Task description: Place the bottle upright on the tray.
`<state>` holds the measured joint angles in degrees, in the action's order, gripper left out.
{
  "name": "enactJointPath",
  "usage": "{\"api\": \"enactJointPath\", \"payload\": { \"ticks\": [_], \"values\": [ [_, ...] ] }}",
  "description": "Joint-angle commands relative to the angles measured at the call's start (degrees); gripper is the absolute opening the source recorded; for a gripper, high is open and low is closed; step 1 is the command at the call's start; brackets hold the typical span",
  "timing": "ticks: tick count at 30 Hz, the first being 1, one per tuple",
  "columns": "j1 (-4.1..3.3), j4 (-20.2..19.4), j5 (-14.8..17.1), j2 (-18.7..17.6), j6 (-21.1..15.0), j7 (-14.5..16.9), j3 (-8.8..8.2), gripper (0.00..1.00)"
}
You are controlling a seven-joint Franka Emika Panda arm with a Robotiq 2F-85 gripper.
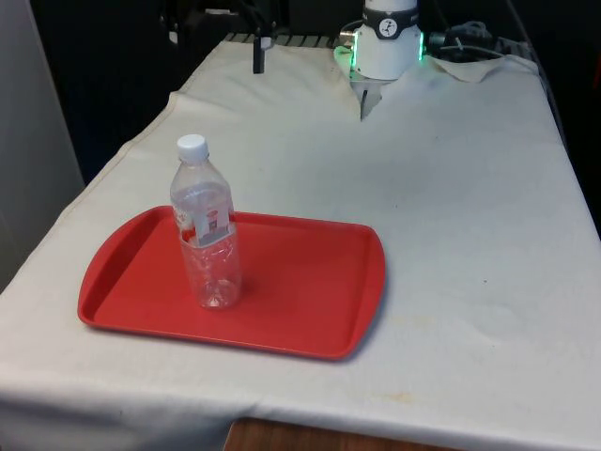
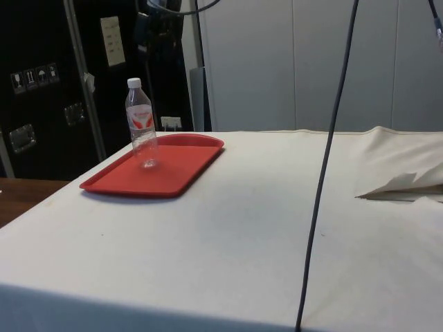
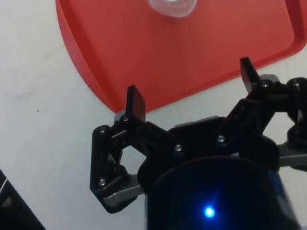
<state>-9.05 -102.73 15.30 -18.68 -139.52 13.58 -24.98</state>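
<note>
Front view, clear bottle [image 1: 208, 235] upright on red tray [image 1: 310, 291], tool [image 3: 191, 91] spread wide

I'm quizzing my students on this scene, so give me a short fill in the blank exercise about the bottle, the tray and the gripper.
1. The bottle stands ____ on the tray.
2. The tray is ____ in colour.
3. The bottle's cap is ____.
4. The gripper has its fingers ____, holding nothing.

Missing words: upright; red; white; open
</note>
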Motion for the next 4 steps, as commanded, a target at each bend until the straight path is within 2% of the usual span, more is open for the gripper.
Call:
{"api": "enactJointPath", "payload": {
  "ticks": [1,4],
  "values": [
    [-0.06,-0.4,-0.2,0.4,0.1,0.2,-0.06,1.0],
    [0.0,-0.4,0.1,0.2,0.1,0.7,-0.06,1.0]
  ]
}}
